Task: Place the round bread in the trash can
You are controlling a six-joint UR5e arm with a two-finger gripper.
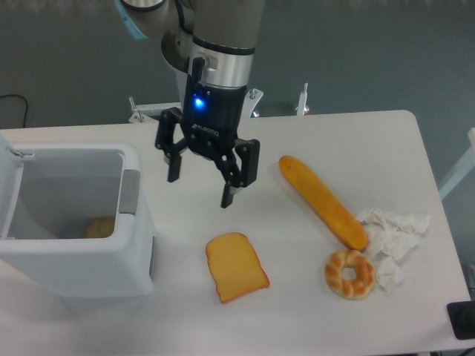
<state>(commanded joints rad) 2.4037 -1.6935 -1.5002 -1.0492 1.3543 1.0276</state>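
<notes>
The white trash can stands open at the table's left edge, its lid hinged up on the far left. On its floor, partly hidden by the front wall, lies a brownish lump that looks like the round bread. My gripper hangs above the table to the right of the bin, fingers spread wide and pointing down. It is open with nothing between the fingers, and it stands apart from both the bin and the bread.
A square toast slice lies just below the gripper. To the right are a long baguette, a pale twisted ring bun and crumpled white tissue. The table's right edge runs close behind them.
</notes>
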